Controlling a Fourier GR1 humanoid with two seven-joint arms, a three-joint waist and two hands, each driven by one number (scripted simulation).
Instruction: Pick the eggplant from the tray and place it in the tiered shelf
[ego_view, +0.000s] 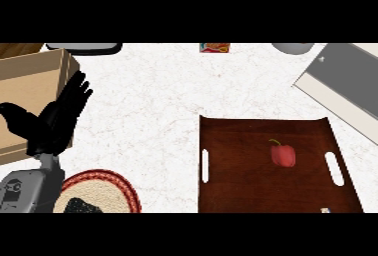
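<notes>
Currently your tray (244, 190) holds one red eggplant (283, 155). Your left hand (55, 122): fingers straight, empty, by the box (29, 80).

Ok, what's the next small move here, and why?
Probably bring the right robot hand, not in view, up over the brown tray toward the red eggplant: it lies ungrasped there, and the left robot hand rests open far left.

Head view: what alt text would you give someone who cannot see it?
A red eggplant with a green stem lies on a dark brown tray at the right of a white counter. The robot's left hand rests open, fingers up, at the left by a wooden box; a round woven mat lies lower left.
</notes>
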